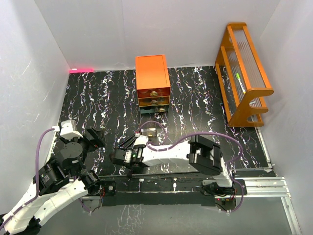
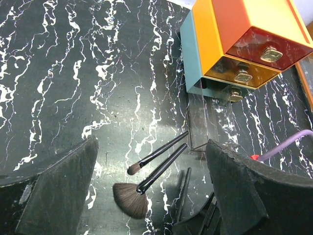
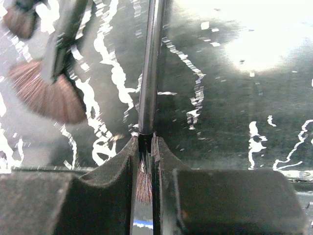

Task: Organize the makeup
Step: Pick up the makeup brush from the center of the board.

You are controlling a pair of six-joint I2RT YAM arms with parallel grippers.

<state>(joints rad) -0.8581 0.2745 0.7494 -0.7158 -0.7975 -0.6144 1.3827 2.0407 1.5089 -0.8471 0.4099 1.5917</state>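
The right claw (image 3: 145,144) is clenched on a black brush (image 3: 149,73) just above its brown head, low over the counter (image 3: 234,122). Just to its left lie a fan brush (image 3: 49,98) and a small brush (image 2: 156,154), on the near side of the orange drawers (image 2: 234,44). The left claw (image 2: 151,196) is released, its fingers wide apart.

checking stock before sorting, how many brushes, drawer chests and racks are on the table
brushes: 3 (fan brush, small brush, gripped brush in the right gripper)
orange drawer chest: 1
orange rack: 1
total: 5
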